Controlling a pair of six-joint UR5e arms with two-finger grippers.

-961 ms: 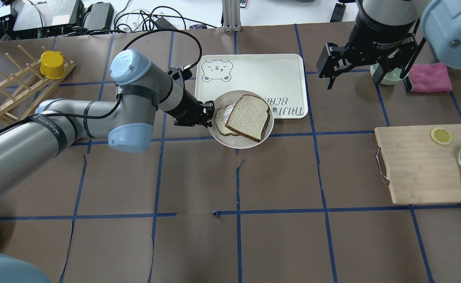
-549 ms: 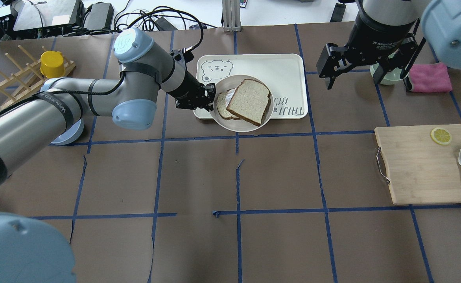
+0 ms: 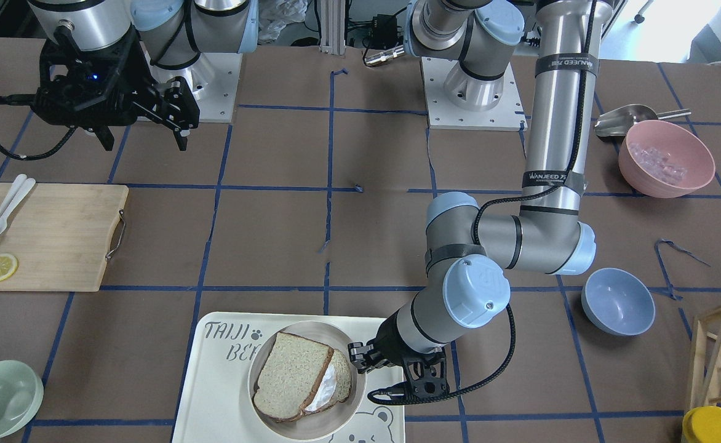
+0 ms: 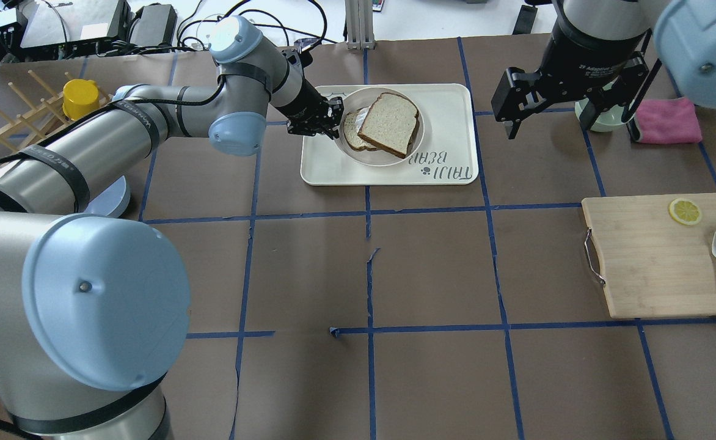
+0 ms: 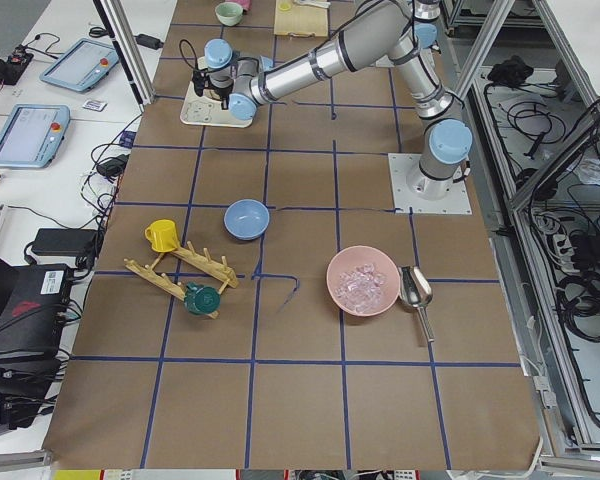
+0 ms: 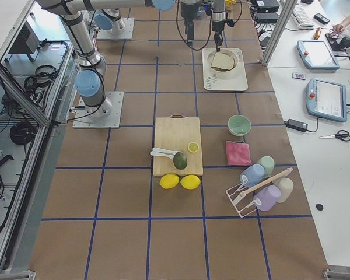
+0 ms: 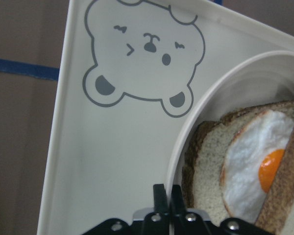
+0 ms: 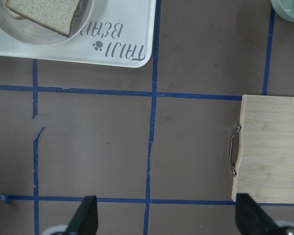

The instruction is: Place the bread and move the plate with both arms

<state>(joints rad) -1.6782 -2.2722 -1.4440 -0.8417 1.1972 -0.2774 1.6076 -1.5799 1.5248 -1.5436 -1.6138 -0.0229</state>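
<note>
Brown-papered tabletop [image 4: 431, 275] below me, blue tape grid [image 4: 370, 214] across it. The plate [image 4: 388, 162] is over the bear tray [image 4: 449, 104], twelve o'clock from centre. My left end effector [image 4: 332, 119] pinches its rim at nine o'clock (clamped tight). The bread [image 4: 390, 123] lies on the plate, leaning on an egg slice [image 7: 245, 161]. My right end effector [image 4: 570, 131] hangs spread wide at the tray's three o'clock.

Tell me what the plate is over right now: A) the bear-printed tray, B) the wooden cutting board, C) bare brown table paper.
A: in the overhead view the plate lies inside the outline of the tray, with the left tool shut on its rim.
</note>
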